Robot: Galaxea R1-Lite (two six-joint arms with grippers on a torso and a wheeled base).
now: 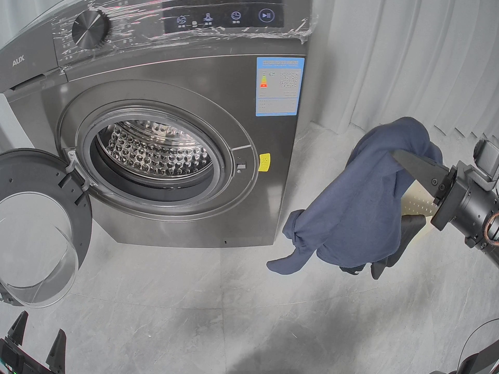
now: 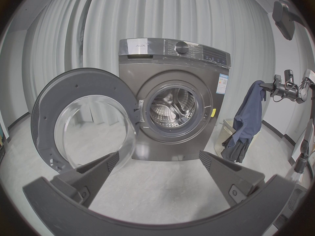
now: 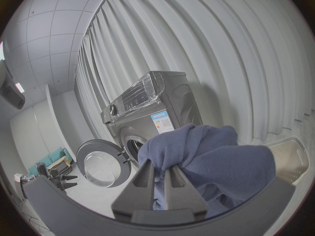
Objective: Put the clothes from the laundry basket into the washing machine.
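Step in hand: carry to drum. R gripper [image 1: 403, 158] sits mid-right of the head frame, fingers closed on the blue garment [image 1: 358, 203] — it hangs free over the laundry basket [image 1: 418, 203], 1 sleeve end trailing toward lower centre. A 2nd, dark garment [image 1: 408, 232] hangs beneath it; I can't tell if it's snagged or draped on the basket rim. L gripper [image 1: 39, 333] is in the lower-left corner, fingers spread, holding nothing. Washing machine [image 1: 171, 79] fills the upper left, door [image 1: 36, 224] swung open at the left edge.

Procedure, my judgement: hold grip firm, translate left at present ht, lead w/ the bunched top into the drum [image 1: 156, 149] centre — push deep enough that the sleeve clears the seal before release.
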